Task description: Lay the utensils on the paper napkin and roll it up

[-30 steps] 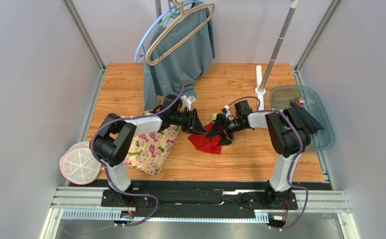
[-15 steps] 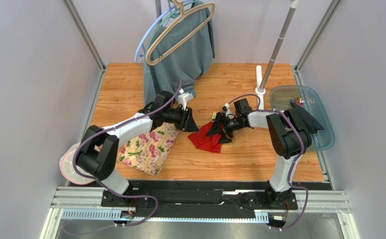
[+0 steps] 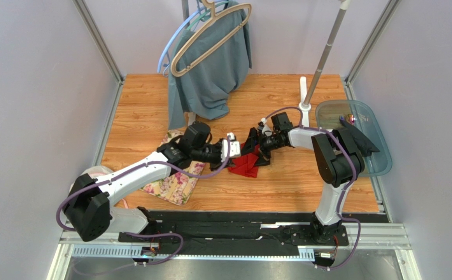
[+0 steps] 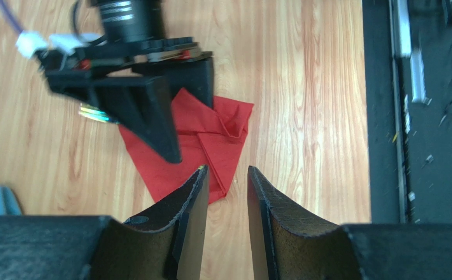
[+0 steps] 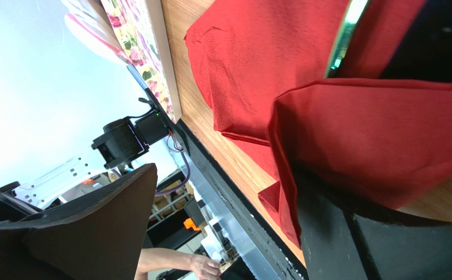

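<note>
The red paper napkin lies crumpled and folded on the wooden table, also in the left wrist view. My right gripper sits low over its far side, jaws wide open; a napkin fold drapes over one finger. A thin green-white utensil edge pokes out of the folds, and a shiny bit shows beside the right gripper; the other utensils are hidden. My left gripper is at the napkin's near-left edge, jaws a little apart and empty.
A cream floral mat lies under my left arm. A grey-green garment on a beige hanger hangs at the back. A pole stand and a translucent tray are at the right. A white mesh item is far left.
My left arm has stretched out and its gripper risen and turned by the napkin's left side. My right gripper shifted slightly back and left over the napkin.
</note>
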Robot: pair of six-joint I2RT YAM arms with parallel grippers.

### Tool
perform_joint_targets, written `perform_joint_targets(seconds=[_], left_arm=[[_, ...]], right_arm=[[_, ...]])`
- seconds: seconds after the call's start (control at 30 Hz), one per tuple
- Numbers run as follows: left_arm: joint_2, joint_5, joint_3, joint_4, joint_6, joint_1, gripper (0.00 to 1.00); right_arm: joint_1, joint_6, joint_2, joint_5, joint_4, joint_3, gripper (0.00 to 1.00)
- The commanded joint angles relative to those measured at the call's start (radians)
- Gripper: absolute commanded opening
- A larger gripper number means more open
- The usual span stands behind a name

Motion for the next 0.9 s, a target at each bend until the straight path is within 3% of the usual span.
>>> perform_joint_targets(seconds=[0.0, 0.6, 0.87], left_arm=[[-0.022, -0.052, -0.029, 0.003, 0.247, -0.041, 0.39], [-0.021, -0.121, -0.109, 0.061, 0.495, -0.151, 0.34], [0.071, -0.215, -0.089, 0.147, 0.503, -0.194, 0.29]], right_arm=[[0.015, 0.001, -0.038, 0.033, -0.023, 0.051, 0.88], [0.06, -0.009, -0.038, 0.093, -0.066, 0.111, 0.86], [0.066, -0.025, 0.024, 0.119, -0.063, 0.114, 0.86]])
